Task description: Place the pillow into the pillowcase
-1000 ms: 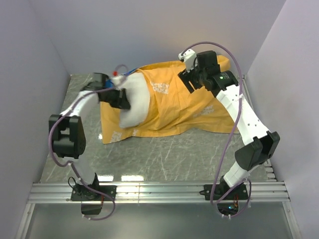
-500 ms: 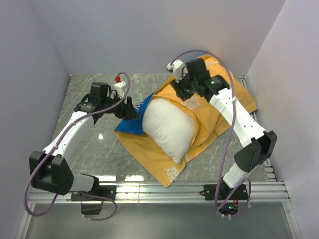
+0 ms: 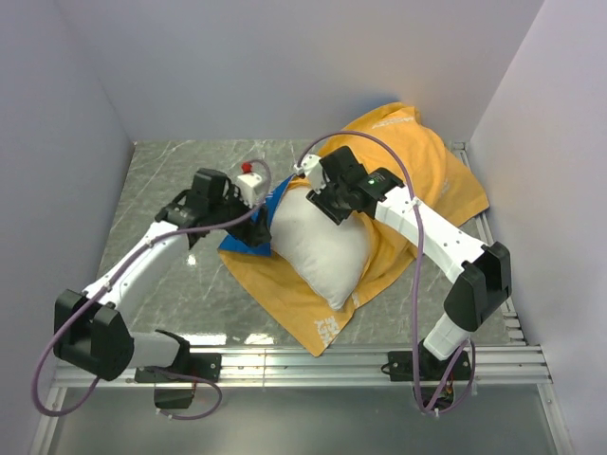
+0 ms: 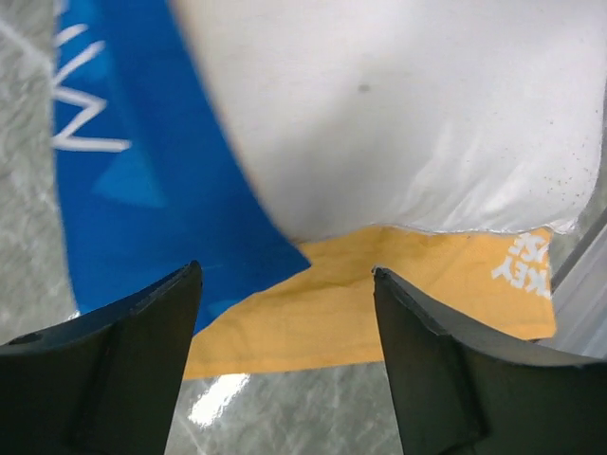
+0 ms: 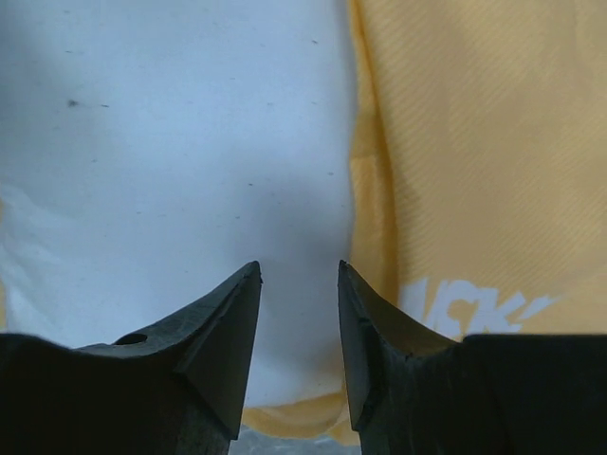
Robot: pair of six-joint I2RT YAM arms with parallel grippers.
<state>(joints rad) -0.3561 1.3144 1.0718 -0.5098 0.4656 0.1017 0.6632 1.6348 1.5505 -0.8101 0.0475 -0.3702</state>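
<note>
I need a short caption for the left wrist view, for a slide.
Open left gripper facing the white pillow, which lies on the blue-and-orange pillowcase.

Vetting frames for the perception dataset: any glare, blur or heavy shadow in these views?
Top external: sharp; white glare patches on the table along its near edge. Left wrist: one glare spot on the table beside the pillowcase. Right wrist: pillow looks soft, grey shadow on it ahead of the right gripper.

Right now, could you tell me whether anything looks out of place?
The plump white pillow lies on top of the rumpled orange-yellow fabric pillowcase, not inside it, and the case's blue face is flipped out at its left edge.
</note>
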